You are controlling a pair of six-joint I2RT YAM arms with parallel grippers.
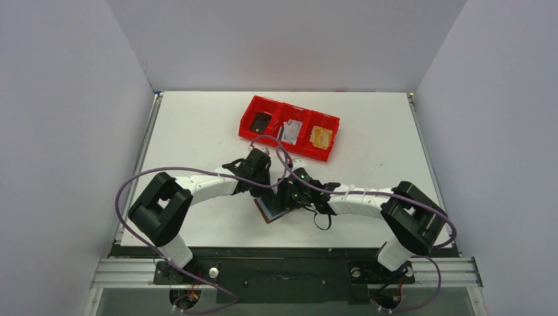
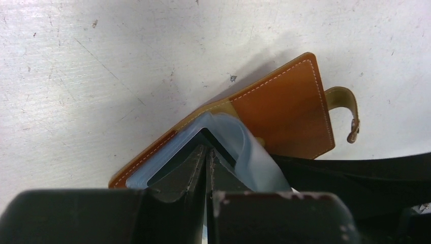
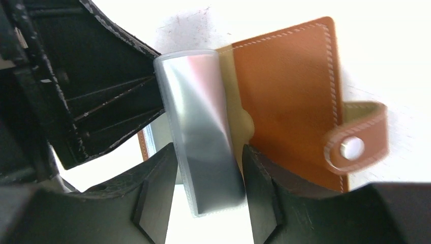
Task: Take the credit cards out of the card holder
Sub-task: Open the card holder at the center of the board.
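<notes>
The left gripper [image 2: 207,152] is squeezing its fingers tight together, their tips on the dark panel of the thin light-blue plastic sleeve in the small brown stitched leather wallet [image 2: 284,112]. The right gripper [image 3: 208,152] is sitting with its jaws spread, one on each side of that sleeve. The wallet's lying unsnapped on the scuffed white table [image 2: 76,76] between both arms, well apart from the red three-compartment plastic tray [image 1: 296,108].

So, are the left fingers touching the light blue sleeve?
Touching. The left wrist view shows the left fingers closed, their tips on the light blue sleeve, with no gap between them.
</notes>
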